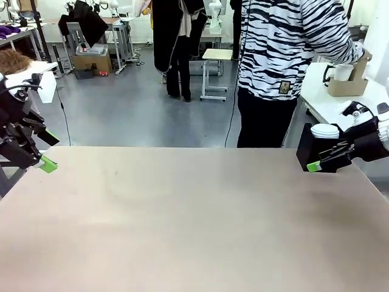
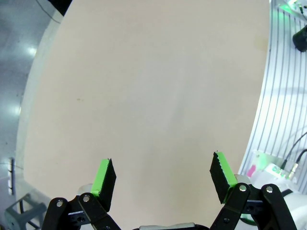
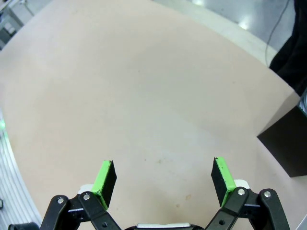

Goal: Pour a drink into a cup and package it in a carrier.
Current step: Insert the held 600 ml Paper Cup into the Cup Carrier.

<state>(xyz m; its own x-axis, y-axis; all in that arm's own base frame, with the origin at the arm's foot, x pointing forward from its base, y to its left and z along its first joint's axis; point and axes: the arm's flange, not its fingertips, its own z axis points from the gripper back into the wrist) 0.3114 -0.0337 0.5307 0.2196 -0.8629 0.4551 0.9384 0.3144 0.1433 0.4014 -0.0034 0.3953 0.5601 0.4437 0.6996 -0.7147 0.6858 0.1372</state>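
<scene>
Bare beige tabletop (image 1: 182, 219) nearest the front camera, spreading from 6 o'clock up to mid-frame. Left hand (image 1: 44, 159) at 9 o'clock over the tabletop's left edge, one green pad tip showing. Seen from the left wrist: jaws spread wide, green-padded fingers (image 2: 104, 178) apart with nothing between, tabletop (image 2: 144, 86) beneath. Right hand (image 1: 316, 164) at 3 o'clock by the tabletop's right edge, just beside a black square box (image 1: 307, 149). Seen from the right wrist: jaws likewise wide apart and gripping nothing, fingers (image 3: 106, 181) over plain tabletop (image 3: 134, 81), dark corner of the box (image 3: 285, 141) at 3 o'clock. Low stack of white lids (image 1: 325, 130) resting on the box. Standing at 1 o'clock beyond the far edge: a person (image 1: 285, 55) in a zebra-striped top and dark trousers, turned toward a white side table (image 1: 331, 106) at 2 o'clock. On that side table: the brown cardboard carrier (image 1: 349, 85) with a white cup (image 1: 344, 72) seated in it, the person's hand (image 1: 364, 52) reaching just above. Drink itself too hidden to tell.
</scene>
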